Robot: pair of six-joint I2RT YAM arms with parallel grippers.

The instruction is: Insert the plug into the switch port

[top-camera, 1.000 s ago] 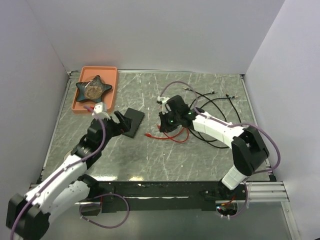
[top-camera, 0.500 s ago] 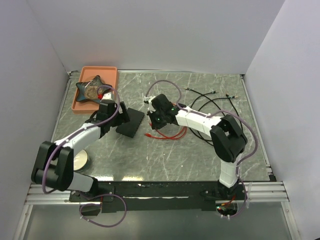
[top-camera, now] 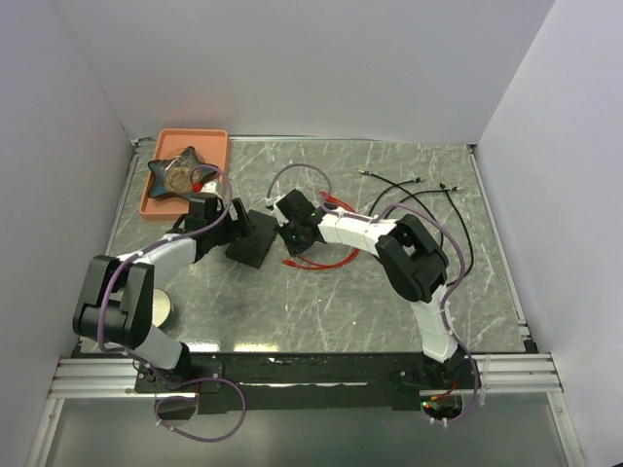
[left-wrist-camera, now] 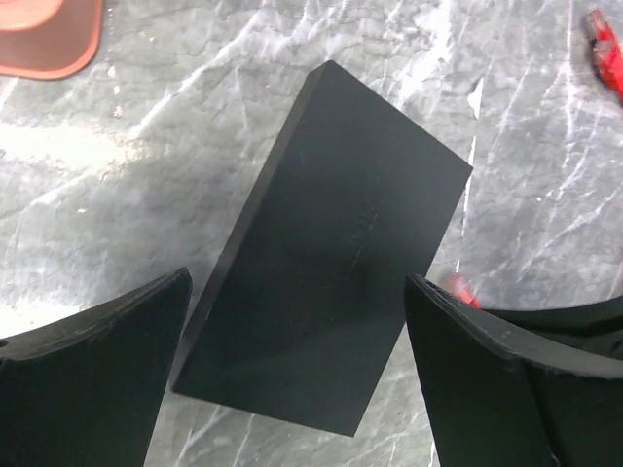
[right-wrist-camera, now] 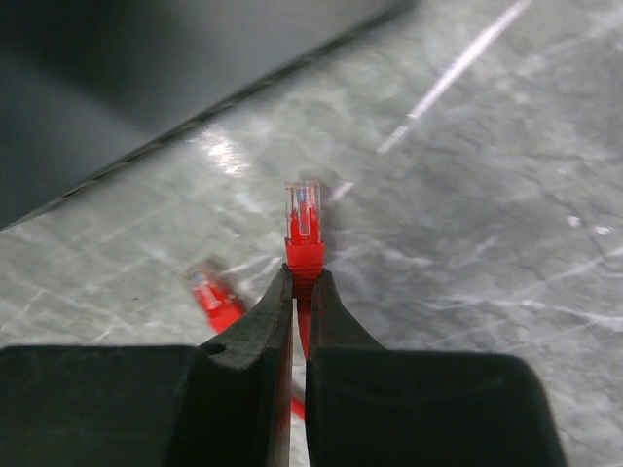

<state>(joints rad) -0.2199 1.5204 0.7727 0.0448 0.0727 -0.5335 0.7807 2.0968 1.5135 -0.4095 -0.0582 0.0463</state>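
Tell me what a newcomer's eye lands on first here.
The red plug stands out most, sticking out from the tips of the shut right gripper. Next is the black switch, lying flat on the marble table between the fingers of the open left gripper. At the far left corner, an orange tray holds a dark star-shaped dish.

- Your left gripper hangs wide-jawed over the switch, which lies askew and nearly fills the span between the fingers: little slack either side.
- Ahead of your right gripper and its pinched plug, bare table runs to the switch's edge.
- A loose red connector lies just left of those fingertips.
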